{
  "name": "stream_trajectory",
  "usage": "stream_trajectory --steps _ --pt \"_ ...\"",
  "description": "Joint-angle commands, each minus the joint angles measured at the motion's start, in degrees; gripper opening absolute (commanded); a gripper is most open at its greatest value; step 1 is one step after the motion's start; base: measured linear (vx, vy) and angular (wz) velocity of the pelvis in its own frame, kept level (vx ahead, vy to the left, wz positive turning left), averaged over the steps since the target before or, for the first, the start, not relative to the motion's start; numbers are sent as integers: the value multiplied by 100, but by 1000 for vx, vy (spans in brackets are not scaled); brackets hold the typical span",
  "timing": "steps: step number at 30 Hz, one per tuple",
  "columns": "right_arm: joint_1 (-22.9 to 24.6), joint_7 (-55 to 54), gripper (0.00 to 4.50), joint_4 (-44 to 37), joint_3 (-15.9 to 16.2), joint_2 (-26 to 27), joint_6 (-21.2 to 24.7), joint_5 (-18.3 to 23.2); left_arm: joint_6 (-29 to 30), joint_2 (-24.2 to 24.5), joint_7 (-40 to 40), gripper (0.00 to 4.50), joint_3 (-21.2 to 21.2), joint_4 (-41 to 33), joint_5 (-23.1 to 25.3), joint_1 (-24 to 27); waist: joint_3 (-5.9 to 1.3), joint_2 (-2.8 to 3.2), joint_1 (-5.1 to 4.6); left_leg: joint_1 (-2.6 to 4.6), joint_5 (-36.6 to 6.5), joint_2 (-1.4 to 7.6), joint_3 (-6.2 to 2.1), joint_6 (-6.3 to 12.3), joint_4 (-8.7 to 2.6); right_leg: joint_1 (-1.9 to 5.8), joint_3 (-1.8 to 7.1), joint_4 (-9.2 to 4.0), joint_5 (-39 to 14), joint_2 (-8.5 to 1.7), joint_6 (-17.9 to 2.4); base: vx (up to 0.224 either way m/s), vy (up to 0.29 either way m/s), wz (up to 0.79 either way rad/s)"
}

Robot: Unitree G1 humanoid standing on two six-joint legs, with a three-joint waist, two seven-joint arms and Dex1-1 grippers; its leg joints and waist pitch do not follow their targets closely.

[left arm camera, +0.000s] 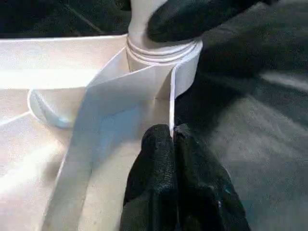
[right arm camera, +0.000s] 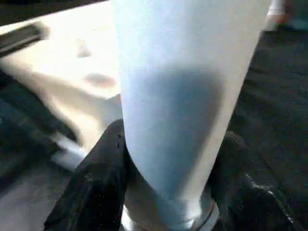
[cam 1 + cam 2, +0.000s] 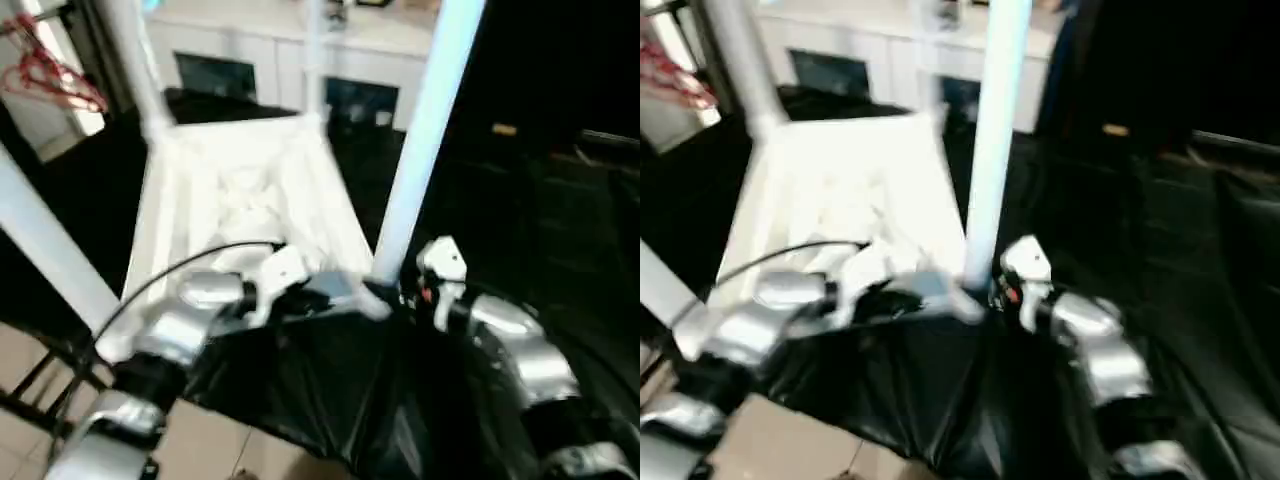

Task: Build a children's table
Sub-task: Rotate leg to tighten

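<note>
1. The tabletop (image 3: 235,190) lies upside down in front of me on the black-covered table (image 3: 330,400), ribs facing up.
2. My left pincer (image 1: 172,139) is pinched shut on a thin upright rib of the tabletop, right beside the near corner socket (image 1: 163,55).
3. My right pincer (image 2: 168,183) has its two black fingers (image 2: 98,178) on either side of the leg (image 3: 425,140), gripping it low down (just above the ringed collar).
4. That leg stands upright in the near corner socket.
5. More legs (image 3: 130,60) rise from the other corners.
6. A white cabinet (image 3: 290,50) stands behind.
</note>
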Motion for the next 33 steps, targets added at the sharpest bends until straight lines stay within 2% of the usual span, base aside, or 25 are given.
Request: stream_trajectory --steps 1,5,7,9,10,12,13,16,18,21,23,24,25,26,29,33 --pt "-43 -856 200 488 181 366 176 -361 185 -350 558 0 -98 94 117 -186 -291 -20 -22 67 -2068 217 -108 -138 -490 184 220 -542 -2687 -336 -851 0 0 0" --pt "-268 -1847 200 898 132 808 222 -601 371 -750 1090 0 -114 184 225 -296 -282 -18 -80 64 -2209 193 -126 -136 -488 162 197 -602 -3133 -339 -654 0 0 0" --pt "-376 -1941 200 1034 98 958 172 -599 327 -870 1216 0 -156 242 310 -353 -279 -12 -89 88 -2288 186 -134 -117 -483 136 187 -638 -3266 -337 -583 0 0 0" --pt "-473 -1966 200 1128 56 1049 91 -549 251 -917 1243 0 -226 288 399 -395 -286 -4 -96 75 -2326 190 -138 -90 -492 141 191 -642 -3187 -329 -567 0 0 0" --pt "-528 -1833 235 1187 -37 1105 78 -383 205 -919 1226 0 -268 316 423 -416 -290 -4 -92 64 -2321 198 -144 -70 -504 151 196 -620 -3008 -326 -610 0 0 0" --pt "-558 -1771 235 1174 -93 1104 95 -297 196 -901 1158 0 -287 317 412 -421 -293 10 -90 63 -2328 206 -140 -62 -509 150 202 -608 -2878 -322 -663 0 0 0" --pt "-554 -1730 272 1157 -93 1090 105 -285 195 -883 1125 0 -290 303 407 -413 -296 8 -90 57 -2314 211 -138 -60 -513 157 208 -589 -2713 -319 -725 0 0 0" --pt "-552 -1539 279 1079 -76 932 128 -291 127 -713 828 0 -308 195 350 -347 -303 14 -91 44 -2281 214 -131 -45 -517 178 217 -560 -2480 -321 -834 0 0 0" --pt "-599 -1522 304 1121 -42 772 38 -393 80 -588 620 0 -315 141 307 -301 -317 20 -81 53 -2182 218 -118 -37 -509 178 228 -543 -2303 -324 -913 0 0 0" --pt "-636 -1117 320 1114 -20 520 -41 -416 -52 -427 267 0 -269 74 194 -238 -349 24 -64 26 -1838 224 -96 9 -486 221 238 -464 -1633 -311 -1129 17 -3 2" --pt "-621 -909 320 1061 32 416 -59 -438 -100 -362 132 0 -258 42 138 -217 -384 31 -42 16 -1446 227 -63 151 -440 233 246 -382 -920 -302 -1356 0 0 0" --pt "-595 -696 320 993 118 290 -85 -485 -88 -294 10 0 -245 6 86 -200 -386 18 -40 3 -1344 228 -63 179 -432 257 237 -358 -758 -296 -1402 0 0 0" --pt "-559 -451 320 908 191 180 -99 -500 -124 -228 -117 0 -236 -17 46 -184 -390 31 -30 -12 -1178 231 -65 243 -423 275 230 -328 -543 -300 -1468 0 0 0" --pt "-497 -127 320 763 266 51 -130 -474 -126 -144 -252 0 -227 -45 12 -165 -394 29 -25 1 -1121 229 -55 304 -410 277 224 -313 -406 -290 -1519 0 0 0" --pt "-331 615 320 370 404 -230 -149 -297 -200 54 -583 0 -207 -106 -77 -117 -377 17 10 7 -1183 242 -54 384 -419 295 225 -323 -479 -301 -1539 0 0 0" --pt "-164 1303 320 -46 476 -502 -88 -16 -403 271 -974 0 -217 -180 -200 -36 -350 4 32 15 -1456 260 -49 313 -444 284 237 -369 -973 -310 -1448 0 0 0"
